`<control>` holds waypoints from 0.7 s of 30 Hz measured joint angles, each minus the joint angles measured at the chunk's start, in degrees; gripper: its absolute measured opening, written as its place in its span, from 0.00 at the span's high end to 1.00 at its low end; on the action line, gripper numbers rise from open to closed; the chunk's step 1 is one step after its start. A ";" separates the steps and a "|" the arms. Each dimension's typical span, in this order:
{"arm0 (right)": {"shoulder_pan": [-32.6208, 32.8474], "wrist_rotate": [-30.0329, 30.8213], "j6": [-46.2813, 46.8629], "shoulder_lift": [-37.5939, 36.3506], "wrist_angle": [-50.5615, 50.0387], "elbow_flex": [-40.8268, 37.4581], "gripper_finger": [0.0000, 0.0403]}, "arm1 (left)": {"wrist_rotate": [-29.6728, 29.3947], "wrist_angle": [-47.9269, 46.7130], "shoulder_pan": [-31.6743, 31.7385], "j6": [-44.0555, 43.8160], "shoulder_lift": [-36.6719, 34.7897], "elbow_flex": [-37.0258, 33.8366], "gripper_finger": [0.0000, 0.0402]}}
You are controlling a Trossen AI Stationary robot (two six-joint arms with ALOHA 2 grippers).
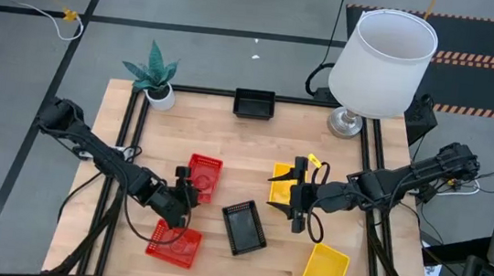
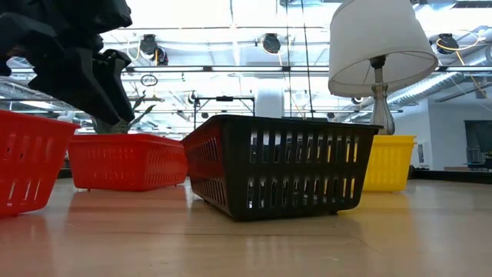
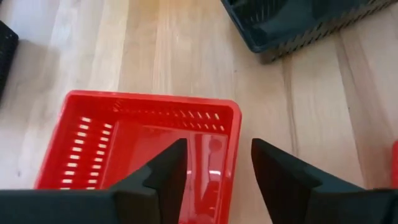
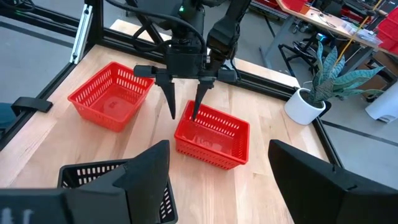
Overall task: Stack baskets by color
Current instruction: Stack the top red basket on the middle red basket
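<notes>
Two red baskets lie at the table's near left, one farther (image 1: pixel 204 174) (image 4: pixel 212 137) (image 3: pixel 143 149) and one nearer (image 1: pixel 173 244) (image 4: pixel 112 96). My left gripper (image 1: pixel 184 196) (image 3: pixel 214 146) (image 4: pixel 185 109) is open and points down. Its fingers stand on either side of the farther red basket's near wall (image 3: pixel 235 143), one over the inside and one outside. A black basket (image 1: pixel 244 227) sits in the middle and another (image 1: pixel 254 104) at the far edge. One yellow basket (image 1: pixel 281 183) rests right of centre, another (image 1: pixel 325 273) near right. My right gripper (image 1: pixel 299 212) (image 4: pixel 217 180) hangs open and holds nothing.
A white lamp (image 1: pixel 382 65) stands at the far right corner and a potted plant (image 1: pixel 154 78) at the far left corner. Bare wood shows between the black basket at the far edge and the baskets in the middle.
</notes>
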 joint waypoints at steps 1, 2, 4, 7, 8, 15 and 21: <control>0.00 -0.02 0.00 0.00 -0.01 0.00 0.34 | 0.71 -0.04 0.09 -0.22 0.00 0.01 0.54; 0.00 -0.03 0.00 0.00 -0.03 0.00 0.34 | 1.39 -0.14 0.15 -0.42 0.00 0.01 0.54; 0.00 -0.20 0.00 0.00 -0.25 0.00 0.34 | 2.48 -0.13 0.17 -0.48 0.00 0.01 0.54; 0.00 -0.22 0.00 0.02 -0.42 0.00 0.34 | 2.47 -0.10 0.14 -0.49 0.00 -0.06 0.57; 0.00 -0.23 0.02 0.02 -0.41 0.00 0.34 | 2.46 -0.10 0.14 -0.49 0.00 -0.20 0.59; 0.00 -0.24 0.04 0.02 -0.39 0.00 0.34 | 2.97 -0.20 0.17 0.14 0.00 -1.62 0.73; 0.00 -0.24 0.02 0.02 -0.41 0.00 0.34 | 2.99 -0.26 0.70 -0.58 0.00 -2.55 0.75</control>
